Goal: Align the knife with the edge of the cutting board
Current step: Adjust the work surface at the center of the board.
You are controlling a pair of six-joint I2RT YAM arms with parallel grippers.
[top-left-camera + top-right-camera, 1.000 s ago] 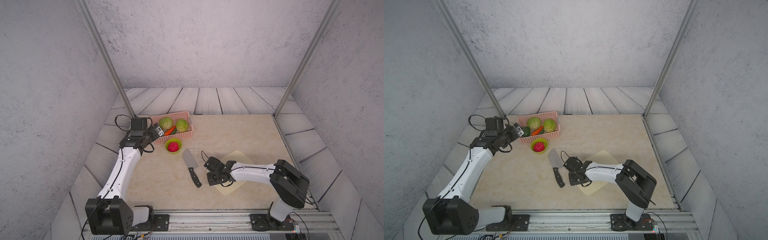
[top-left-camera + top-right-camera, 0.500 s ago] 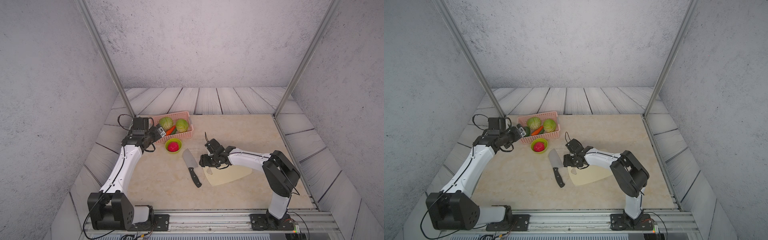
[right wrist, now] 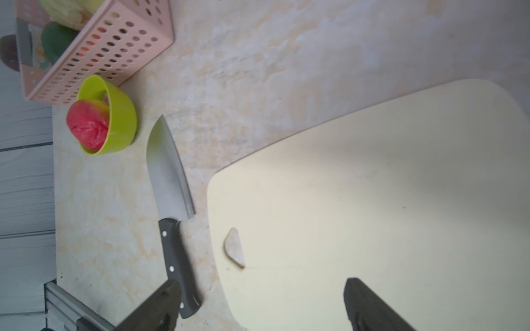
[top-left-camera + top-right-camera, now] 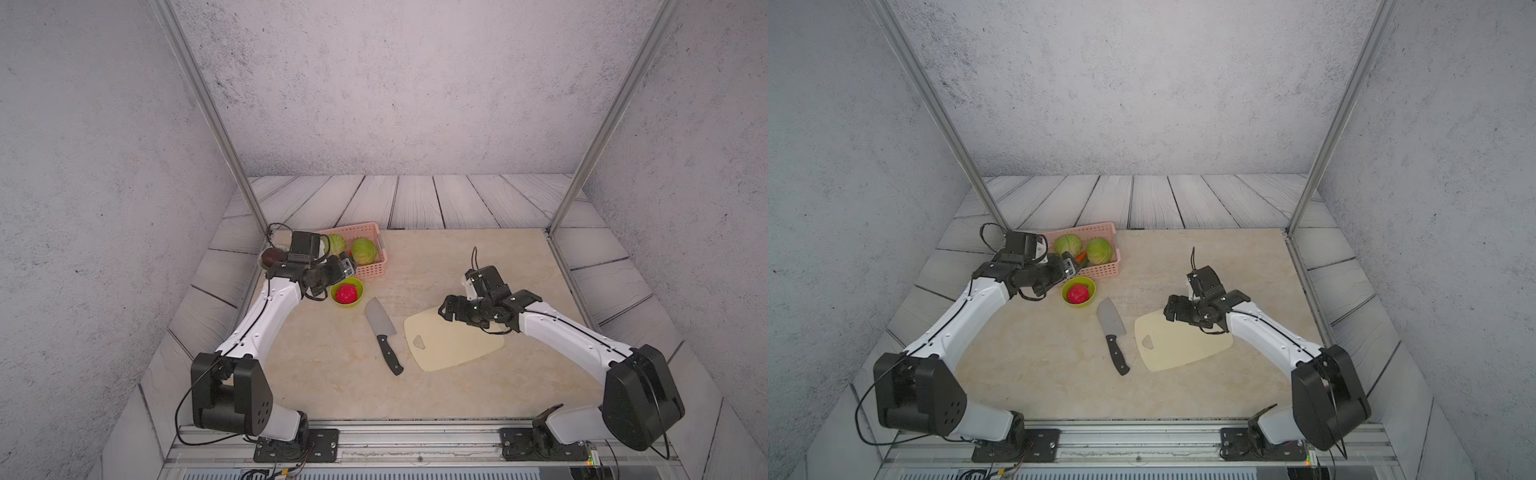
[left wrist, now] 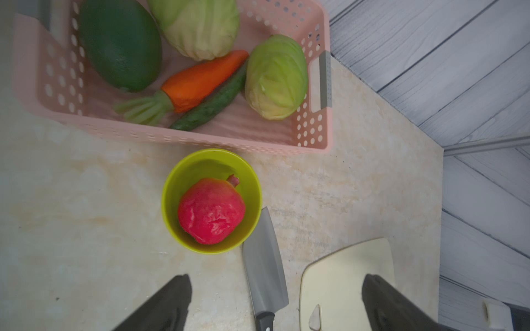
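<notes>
One knife [image 4: 383, 334] and one cutting board [image 4: 453, 340], lying apart.
In both top views the knife sits at the board's nine o'clock, tip towards eleven, bare table [image 4: 332, 374] between; one green bowl [image 4: 348, 304] with one red fruit [image 4: 346, 294] at its eleven, one pink basket [image 4: 370, 271] with two cabbages [image 4: 364, 250] beyond. Left wrist view: left gripper [image 5: 276, 276] gapes wide, empty. Right wrist view: right gripper [image 3: 262, 280] wide apart, empty, above the board.

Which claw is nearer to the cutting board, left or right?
Right. The right claw is open over the far edge of the cutting board; the left claw, also open, is farther off, past the knife, near the pink basket.
</notes>
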